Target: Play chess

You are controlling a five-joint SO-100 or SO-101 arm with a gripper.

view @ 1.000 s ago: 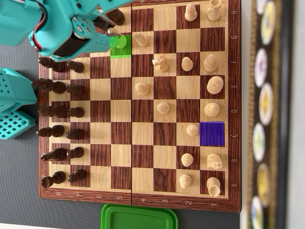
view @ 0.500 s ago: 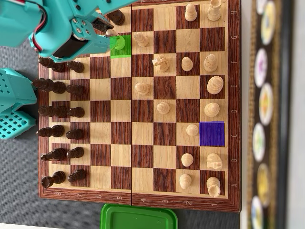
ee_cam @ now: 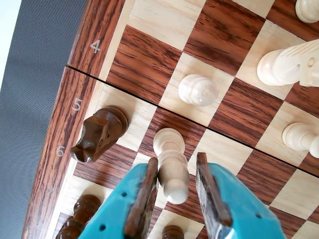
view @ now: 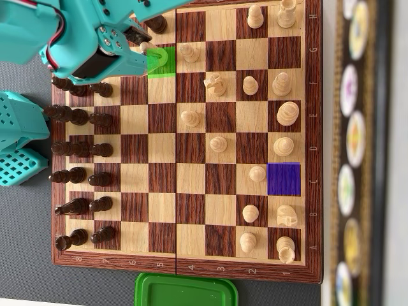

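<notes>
The pincer [ee_cam: 174,191] straddles a pale pawn [ee_cam: 171,164] with its jaws nearly shut, near the board's [view: 313,146] far-left edge.

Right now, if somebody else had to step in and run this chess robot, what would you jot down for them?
Gripper: fingers nearly shut around a light bishop.
Pieces: that bishop sits on the green-marked square near the dark side's rows in the overhead view. A dark knight stands close beside it by the board edge. A blue-marked square on the light side is empty.
Done: arm lined up over the bishop.
Left: lift, and probably carry it to the blue square, though that destination is a guess.
</notes>
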